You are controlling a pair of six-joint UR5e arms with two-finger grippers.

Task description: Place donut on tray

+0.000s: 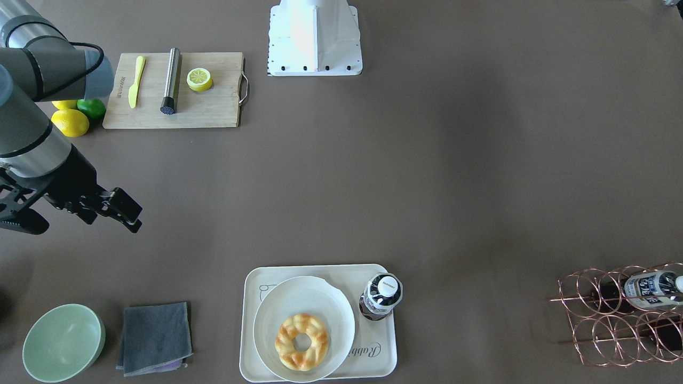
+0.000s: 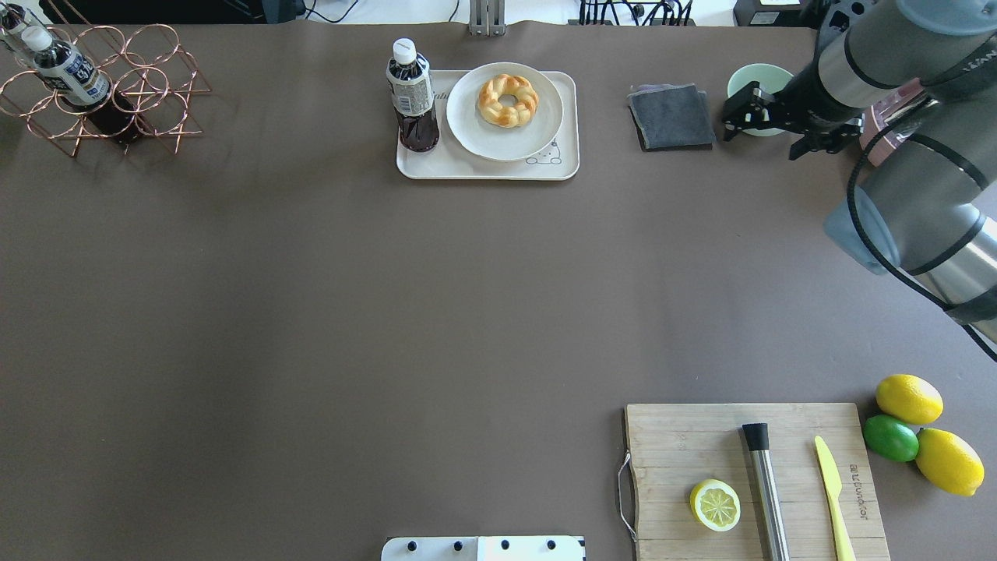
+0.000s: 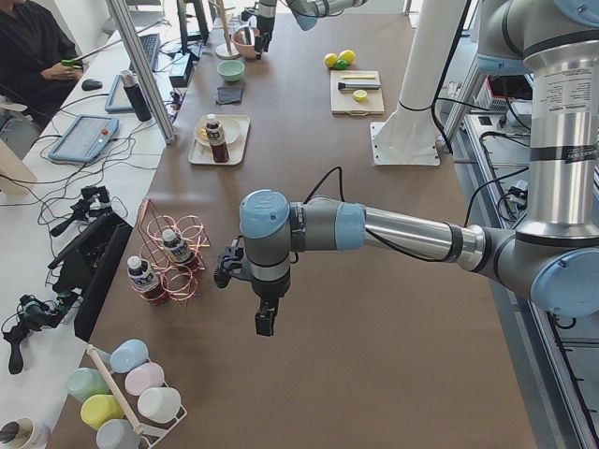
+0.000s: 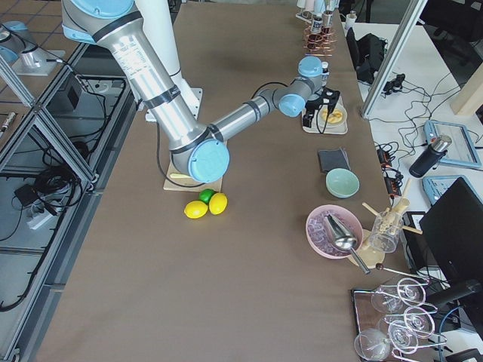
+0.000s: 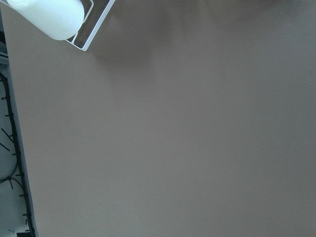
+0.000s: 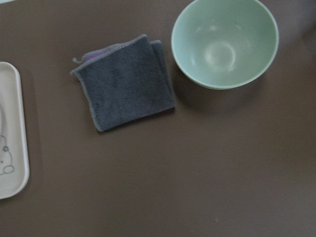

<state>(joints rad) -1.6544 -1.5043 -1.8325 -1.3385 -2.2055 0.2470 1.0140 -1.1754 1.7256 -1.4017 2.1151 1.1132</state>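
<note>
The donut [image 1: 301, 341] is a golden braided ring lying on a white plate [image 1: 320, 298], which rests on the cream tray [image 1: 373, 368]. It also shows in the overhead view [image 2: 508, 100] on the tray [image 2: 483, 167]. A dark bottle [image 1: 381, 296] stands on the same tray. My right gripper [image 2: 771, 128] hangs open and empty over the table between the grey cloth and the green bowl, well to the tray's side. The right wrist view shows the cloth, the bowl and only the tray's corner [image 6: 10, 138]. My left gripper [image 3: 265, 323] shows only in the left side view, and I cannot tell whether it is open.
A grey cloth [image 2: 671, 117] and a green bowl [image 2: 759, 82] lie beside the tray. A wooden cutting board [image 2: 701, 436] holds a lemon half [image 2: 715, 505], a metal cylinder and a yellow knife. Lemons and a lime [image 2: 890, 438] lie beside it. A copper wire rack [image 2: 101, 86] holds bottles.
</note>
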